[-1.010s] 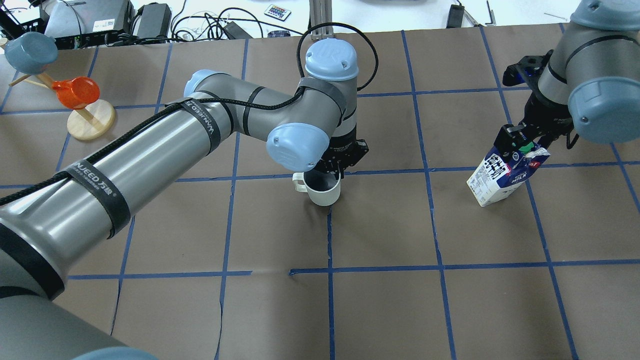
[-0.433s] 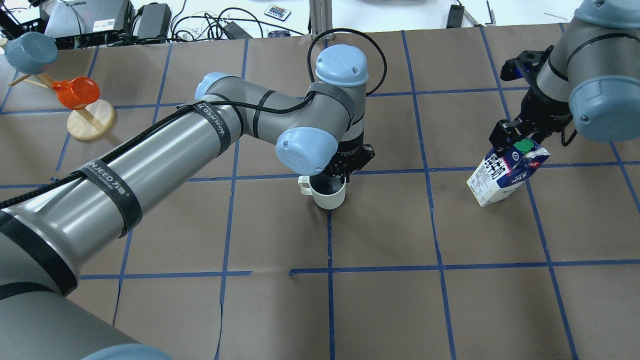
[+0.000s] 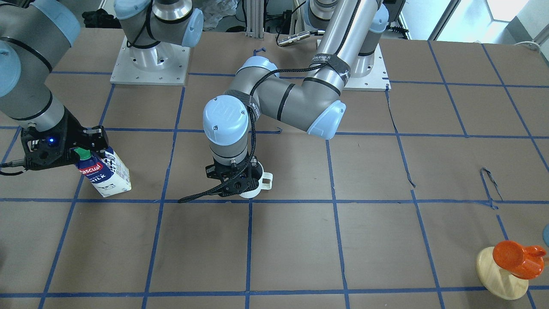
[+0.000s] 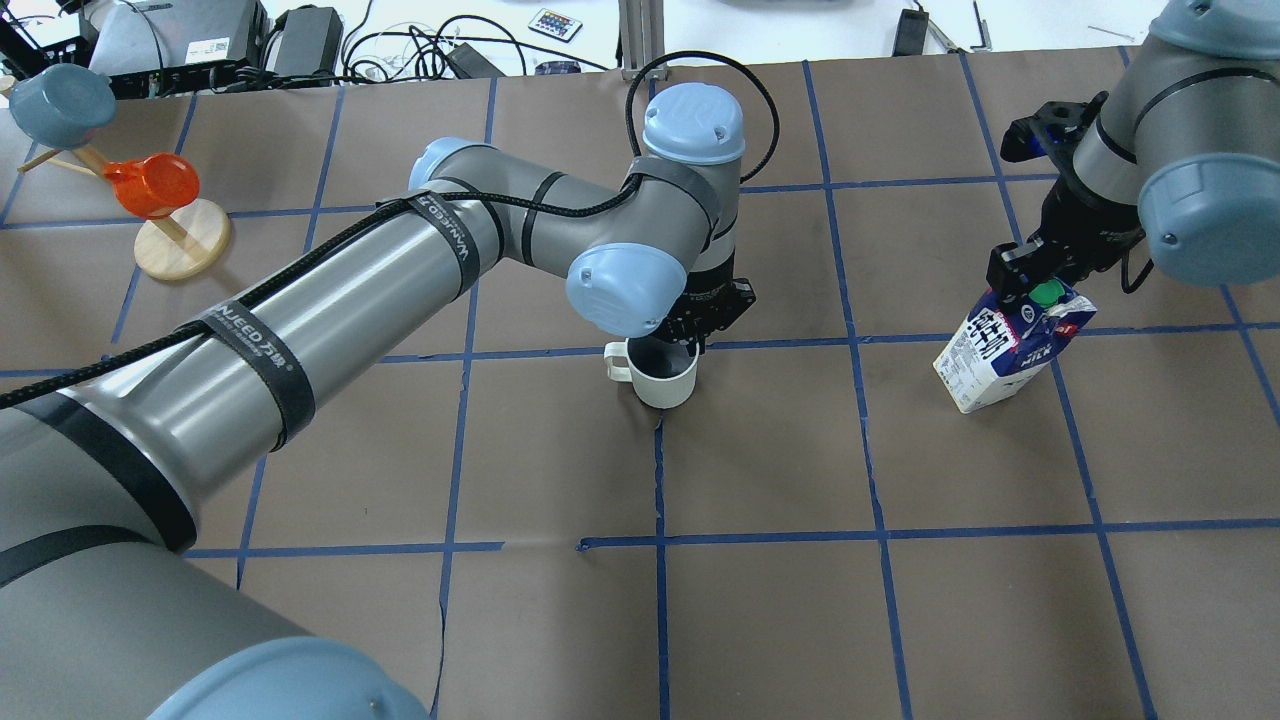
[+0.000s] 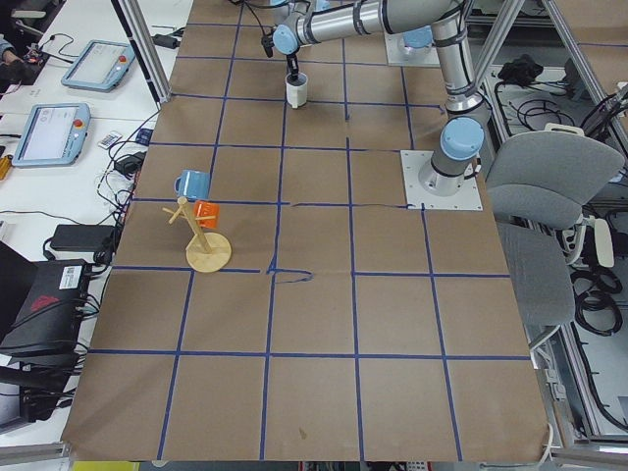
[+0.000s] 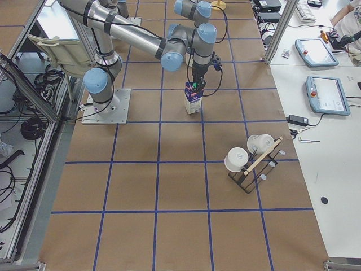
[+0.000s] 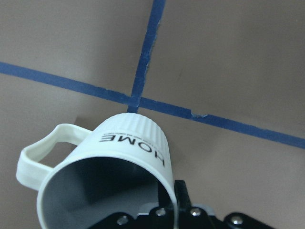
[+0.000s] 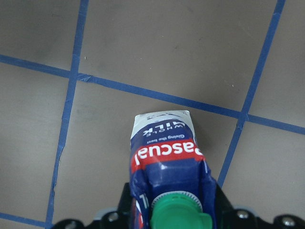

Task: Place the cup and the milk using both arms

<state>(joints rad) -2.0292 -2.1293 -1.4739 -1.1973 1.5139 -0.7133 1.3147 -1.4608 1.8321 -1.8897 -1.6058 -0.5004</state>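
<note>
The white cup [image 4: 662,378] with "HOME" lettering [image 7: 136,143] is upright near the table's middle, its handle toward the view's left. It sits at or just above the paper; I cannot tell which. My left gripper [image 4: 690,338] is shut on its far rim, one finger inside. It also shows in the front view [image 3: 235,185], with the cup [image 3: 259,188] beside it. The milk [image 4: 1005,350] stands on the table at the right, green cap up. My right gripper [image 4: 1040,280] is open astride its gabled top. The milk also shows in the front view [image 3: 107,174] and the right wrist view [image 8: 164,148].
A round wooden stand [image 4: 180,245] holding an orange cup [image 4: 150,185] and a blue cup [image 4: 60,105] is at the far left. A rack with white cups [image 6: 248,161] stands near the right end. Cables and boxes lie beyond the table's far edge.
My left arm has carried the cup a little to the right. My right gripper has partly closed at the carton's top; the milk has stayed put.
</note>
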